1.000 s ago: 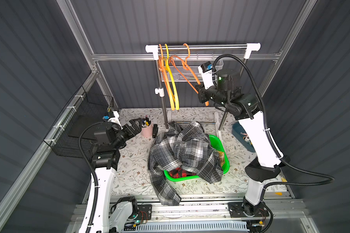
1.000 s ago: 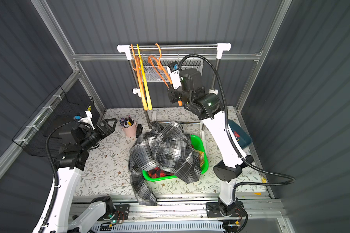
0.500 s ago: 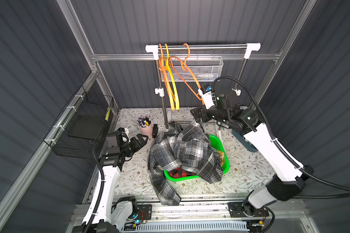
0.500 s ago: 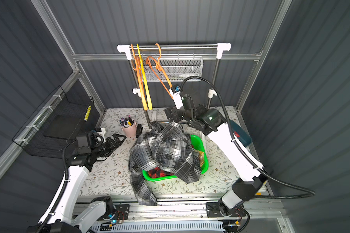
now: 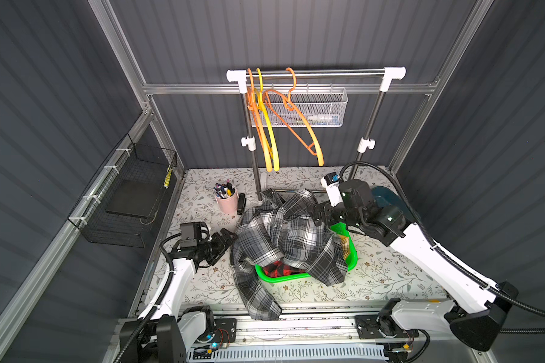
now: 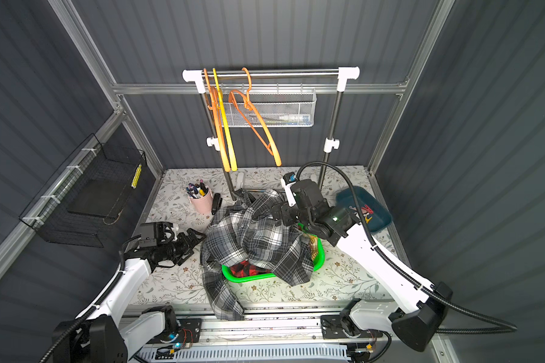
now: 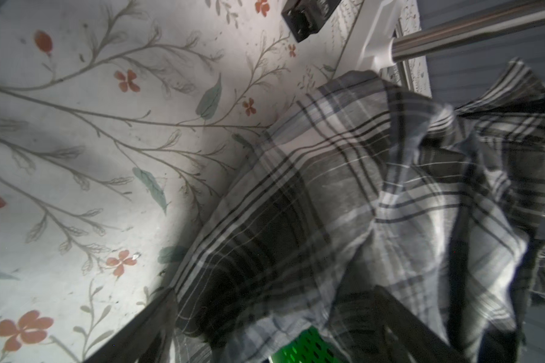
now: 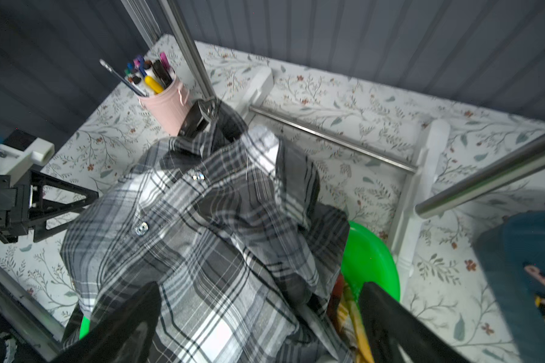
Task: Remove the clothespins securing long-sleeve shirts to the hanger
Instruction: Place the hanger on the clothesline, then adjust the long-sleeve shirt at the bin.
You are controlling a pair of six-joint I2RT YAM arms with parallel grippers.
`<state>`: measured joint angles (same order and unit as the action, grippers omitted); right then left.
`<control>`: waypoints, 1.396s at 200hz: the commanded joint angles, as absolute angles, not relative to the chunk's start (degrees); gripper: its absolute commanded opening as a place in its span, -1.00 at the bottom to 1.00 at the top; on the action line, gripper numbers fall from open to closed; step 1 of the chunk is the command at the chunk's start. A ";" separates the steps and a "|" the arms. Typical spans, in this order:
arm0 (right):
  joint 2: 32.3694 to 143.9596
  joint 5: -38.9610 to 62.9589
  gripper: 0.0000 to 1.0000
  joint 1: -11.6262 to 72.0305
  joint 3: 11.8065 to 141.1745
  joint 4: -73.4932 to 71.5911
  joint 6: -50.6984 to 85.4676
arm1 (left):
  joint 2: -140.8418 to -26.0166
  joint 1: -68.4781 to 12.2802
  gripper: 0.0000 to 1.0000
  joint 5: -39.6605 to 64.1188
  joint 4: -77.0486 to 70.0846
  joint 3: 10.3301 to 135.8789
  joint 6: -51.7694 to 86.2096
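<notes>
Since one second ago, lowered from the hanging rail [image 5: 328, 73] down to the heap of clothes: the right arm, with the right gripper [image 5: 321, 217] now just above the far edge of the grey-black-white plaid shirt [image 5: 280, 239]. Also brought nearer in that time, from beside the pink pen cup [image 5: 227, 203] to the left border of the same shirt: the left gripper [image 5: 226, 236], low over the flowered table [image 5: 390, 276]. Both pairs of jaws spread wide, with nothing caught between. In the right wrist view, only loose plaid cloth below the right gripper [image 8: 260, 289], not pinched. In the left wrist view, the shirt's edge and the table just in front of the left gripper [image 7: 269, 298], whether touching or not impossible to tell. Grey plaid shirt thrown over the green basket [image 5: 353, 261], with one part stretched to the front edge of the table. Under it, inside the basket, a piece of the red-and-black check shirt [image 5: 280, 271]. At the basket's right side a bit of yellow cloth [image 5: 345, 245], too small to name with certainty. In the dark teal tray [image 6: 378, 207], to the right of the basket and apart from the shirts, the clothespins [image 6: 365, 213], red and yellow there, and a salmon-pink one in the right wrist view [image 8: 543, 278]. On the rail, three plastic hangers [image 5: 299, 125], two orange and one yellow, toward the left post.
</notes>
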<state>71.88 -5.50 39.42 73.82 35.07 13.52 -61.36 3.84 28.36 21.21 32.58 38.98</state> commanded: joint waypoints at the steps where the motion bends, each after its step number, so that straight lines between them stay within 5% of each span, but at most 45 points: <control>1: 69.87 -3.34 0.98 39.64 70.92 32.63 17.08 | -62.00 3.40 0.89 28.59 18.44 31.38 39.52; 100: 69.43 -3.93 0.98 39.64 67.55 31.21 17.95 | -66.93 -6.86 0.73 20.56 14.46 28.95 41.90; 148: 69.48 -4.26 0.98 39.65 66.74 31.01 18.09 | -69.80 -7.12 -0.01 22.46 8.69 28.22 43.43; 181: 69.09 -4.59 0.98 39.68 66.00 30.56 18.19 | -69.63 -7.12 -1.00 25.03 6.60 29.60 44.37; 279: 72.43 -0.95 0.98 39.46 61.74 25.69 21.11 | -58.89 -7.12 -1.00 32.33 -2.12 43.59 52.65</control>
<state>70.70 -2.76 39.42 63.64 28.51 19.11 -59.94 -7.01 28.25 3.95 39.03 48.93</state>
